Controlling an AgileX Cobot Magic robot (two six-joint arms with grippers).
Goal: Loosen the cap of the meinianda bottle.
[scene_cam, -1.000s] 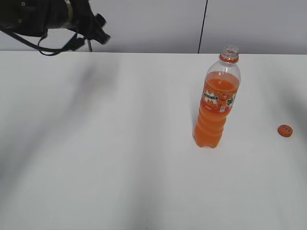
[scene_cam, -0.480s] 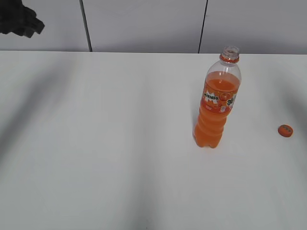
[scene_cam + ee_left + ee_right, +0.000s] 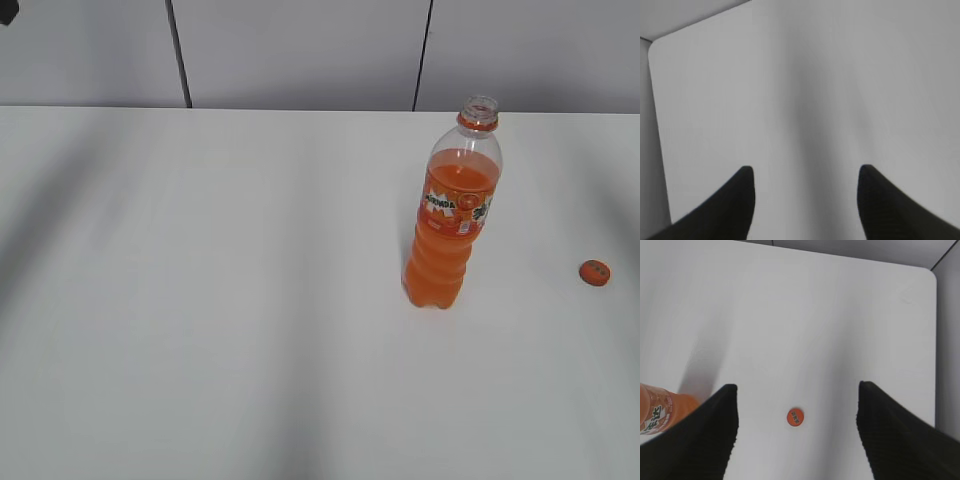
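The meinianda bottle [image 3: 452, 215] stands upright right of the table's middle, with bright orange drink and an orange-and-green label. Its neck is bare and open. Its lower body shows at the left edge of the right wrist view [image 3: 660, 410]. The orange cap [image 3: 595, 272] lies flat on the table to the bottle's right. It also shows in the right wrist view [image 3: 795, 416], on the table between the jaws. My right gripper [image 3: 796, 390] is open and empty, high above the cap. My left gripper [image 3: 804, 172] is open and empty over bare table.
The white table [image 3: 220, 300] runs back to a grey panelled wall [image 3: 300, 50]. A table corner shows in the left wrist view [image 3: 655, 45] and another in the right wrist view [image 3: 925, 277]. Neither arm shows in the exterior view beyond a dark bit at the top left corner.
The left arm has drawn back out of the top left of the exterior view. The bottle and the cap have not moved.
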